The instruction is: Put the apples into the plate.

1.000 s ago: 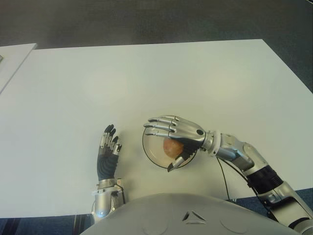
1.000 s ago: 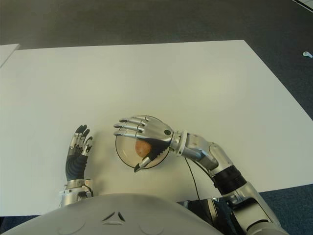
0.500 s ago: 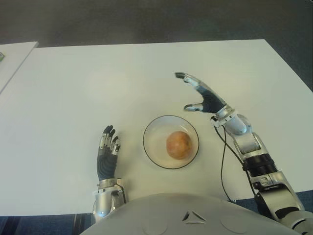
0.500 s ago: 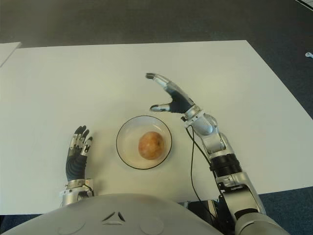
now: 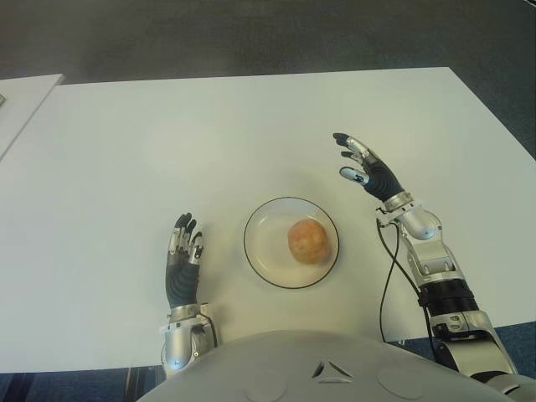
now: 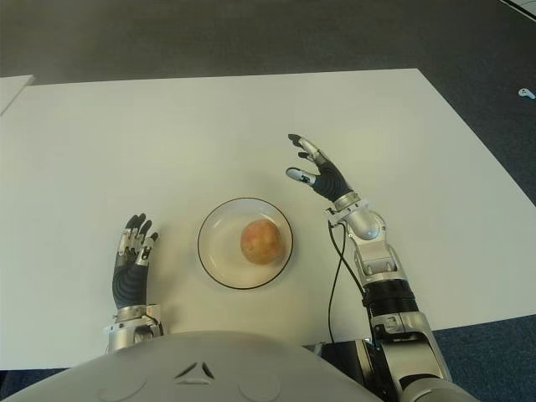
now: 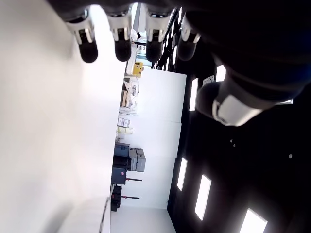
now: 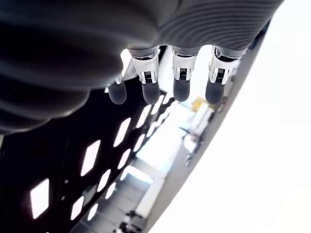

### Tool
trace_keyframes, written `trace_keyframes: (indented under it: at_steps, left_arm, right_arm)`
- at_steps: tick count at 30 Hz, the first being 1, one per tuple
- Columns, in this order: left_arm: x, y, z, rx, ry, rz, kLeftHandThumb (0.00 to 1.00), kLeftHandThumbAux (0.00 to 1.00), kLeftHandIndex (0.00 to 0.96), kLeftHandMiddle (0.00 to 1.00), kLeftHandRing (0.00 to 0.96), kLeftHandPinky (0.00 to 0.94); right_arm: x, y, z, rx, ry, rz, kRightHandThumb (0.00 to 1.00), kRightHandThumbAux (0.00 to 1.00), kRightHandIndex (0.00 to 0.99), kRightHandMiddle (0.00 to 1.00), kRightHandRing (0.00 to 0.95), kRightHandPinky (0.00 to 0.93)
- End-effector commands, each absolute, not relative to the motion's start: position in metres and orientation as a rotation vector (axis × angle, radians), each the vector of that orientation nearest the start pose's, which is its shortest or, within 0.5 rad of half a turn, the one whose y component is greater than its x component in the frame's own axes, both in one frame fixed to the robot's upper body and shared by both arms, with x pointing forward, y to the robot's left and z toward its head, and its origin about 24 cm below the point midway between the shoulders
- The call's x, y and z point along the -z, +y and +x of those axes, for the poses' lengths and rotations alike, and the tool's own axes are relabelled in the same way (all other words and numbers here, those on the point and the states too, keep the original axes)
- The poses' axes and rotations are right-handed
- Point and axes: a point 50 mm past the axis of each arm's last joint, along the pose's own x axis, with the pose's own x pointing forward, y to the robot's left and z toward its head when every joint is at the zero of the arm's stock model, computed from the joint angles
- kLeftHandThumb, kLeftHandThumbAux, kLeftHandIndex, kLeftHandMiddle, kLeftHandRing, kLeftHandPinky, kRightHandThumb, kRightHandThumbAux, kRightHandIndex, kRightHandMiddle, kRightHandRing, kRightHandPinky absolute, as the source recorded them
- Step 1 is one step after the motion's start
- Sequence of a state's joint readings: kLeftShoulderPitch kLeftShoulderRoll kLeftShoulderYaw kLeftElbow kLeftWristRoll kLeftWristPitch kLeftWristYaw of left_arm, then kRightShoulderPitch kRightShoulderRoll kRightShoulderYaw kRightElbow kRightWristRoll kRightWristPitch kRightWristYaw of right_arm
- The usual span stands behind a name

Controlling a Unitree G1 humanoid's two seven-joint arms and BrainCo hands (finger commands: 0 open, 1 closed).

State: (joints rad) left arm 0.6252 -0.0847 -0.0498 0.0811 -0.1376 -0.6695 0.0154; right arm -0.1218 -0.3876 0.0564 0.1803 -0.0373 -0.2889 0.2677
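One reddish-yellow apple (image 5: 307, 242) lies inside the clear glass plate (image 5: 261, 261) near the table's front edge, slightly right of the plate's centre. My right hand (image 5: 362, 167) is raised to the right of and beyond the plate, apart from it, fingers spread and holding nothing; its wrist view shows straight fingertips (image 8: 181, 90) with nothing between them. My left hand (image 5: 183, 260) shows left of the plate, fingers extended and empty, as its fingertips (image 7: 121, 48) in the left wrist view confirm.
The white table (image 5: 209, 142) stretches wide beyond the plate. A second white surface (image 5: 21, 96) adjoins at the far left. A black cable (image 5: 383, 276) runs along my right forearm. Dark floor lies past the far edge.
My right hand let go of the apple in the plate, lifted off it and swung out to the right, then drew slightly nearer. The apple stays in the plate. Left hand unmoved.
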Motion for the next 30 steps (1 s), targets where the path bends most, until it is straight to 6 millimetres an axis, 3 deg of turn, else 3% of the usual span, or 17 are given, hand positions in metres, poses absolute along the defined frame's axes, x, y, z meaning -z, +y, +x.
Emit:
trace_keyframes:
  at_steps: [1,13,18,30]
  left_arm:
    - [0.024,0.16,0.097,-0.28,0.023,-0.171,0.166,0.504,0.049,0.002,0.0,0.0]
    - [0.023,0.163,0.094,-0.284,0.018,-0.161,0.167,0.494,0.042,0.0,0.0,0.0]
    - [0.022,0.164,0.09,-0.295,0.048,-0.146,0.154,0.503,0.04,0.0,0.0,0.0]
    - [0.023,0.165,0.09,-0.294,0.077,-0.145,0.147,0.529,0.049,0.0,0.0,0.0]
  right_arm:
    - [-0.059,-0.198,0.271,-0.314,-0.081,-0.375,0.097,0.35,0.0,0.0,0.0,0.0]
    - [-0.017,-0.21,0.245,-0.152,0.082,-0.114,0.08,0.365,0.0,0.0,0.0,0.0]
    - [0.004,-0.207,0.224,-0.087,0.14,-0.004,0.074,0.363,0.0,0.0,0.0,0.0]
    - [0.008,-0.202,0.21,-0.072,0.168,0.022,0.074,0.355,0.02,0.0,0.0,0.024]
